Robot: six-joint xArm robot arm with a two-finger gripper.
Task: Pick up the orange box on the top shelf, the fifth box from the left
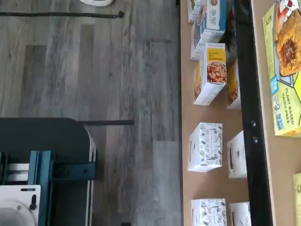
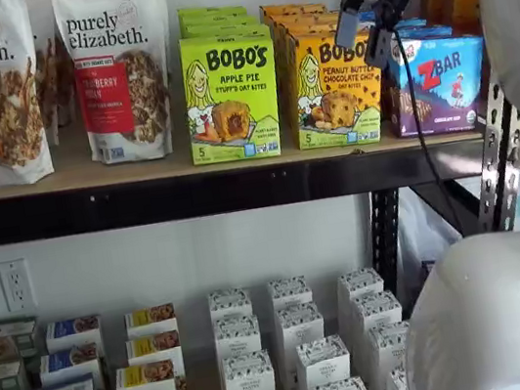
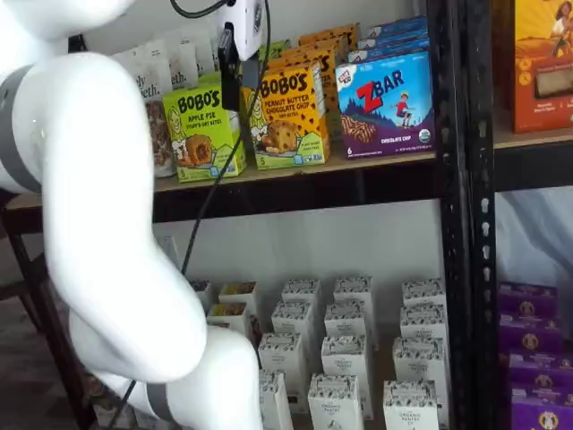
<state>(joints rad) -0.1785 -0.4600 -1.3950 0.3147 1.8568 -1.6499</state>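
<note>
Shelf views both show the gripper [image 2: 364, 28] hanging in front of the top shelf [image 2: 166, 160], level with the upper part of the boxes and not yet touching any of them. Its black fingers are seen mostly side-on, so the pictures alone do not show a clear gap; going by everything available, the jaws stand spread wide with nothing between them.

The orange box [image 2: 336, 87] stands upright at the front of its row on that shelf, with the lime-green Apple Pie box [image 2: 231, 97] just beside it on 1 flank and the blue ZBar box [image 2: 438, 83] on the other. In a shelf view the gripper [image 3: 235, 64] crosses in front of the seam between the green box and the orange box [image 3: 288, 116], near the orange box's upper corner (how far out from the box faces it hangs cannot be judged). The box's long axis runs vertically, so I judge the coming move must line the fingers up on the carton and carry them inward towards the shelf.

The arm's white links [image 3: 98, 206] rise from low in the foreground, with the wrist held high at shelf level
</note>
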